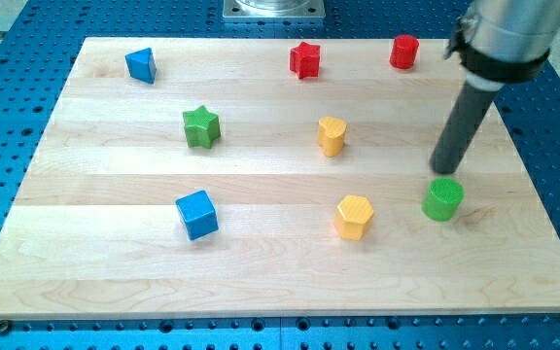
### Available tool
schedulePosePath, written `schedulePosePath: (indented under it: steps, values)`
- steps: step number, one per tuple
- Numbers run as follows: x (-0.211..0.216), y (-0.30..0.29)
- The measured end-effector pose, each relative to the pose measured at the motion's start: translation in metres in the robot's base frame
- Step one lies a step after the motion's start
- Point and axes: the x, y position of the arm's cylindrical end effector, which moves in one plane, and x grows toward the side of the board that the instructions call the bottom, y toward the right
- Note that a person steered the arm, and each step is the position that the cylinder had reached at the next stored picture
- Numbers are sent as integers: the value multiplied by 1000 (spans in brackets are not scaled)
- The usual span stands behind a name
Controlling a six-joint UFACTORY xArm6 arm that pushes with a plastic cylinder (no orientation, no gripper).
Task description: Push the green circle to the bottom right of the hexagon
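The green circle (442, 198) is a short green cylinder on the wooden board at the view's right. The yellow hexagon (354, 216) stands to its left, slightly lower in the view. My tip (444, 171) is at the end of the dark rod, just above the green circle's top edge in the view, touching or nearly touching it.
A yellow heart (332, 135) sits above the hexagon. A red star (304, 59) and a red cylinder (403, 52) are near the top edge. A green star (201, 127), a blue triangle (141, 64) and a blue cube (197, 214) are on the left half.
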Motion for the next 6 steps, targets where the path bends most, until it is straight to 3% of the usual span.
schedulePosePath:
  steps: [1,2,3,4,6]
  values:
    - [39,-17]
    - [44,5]
    - [47,-48]
    - [80,-55]
    - [76,-12]
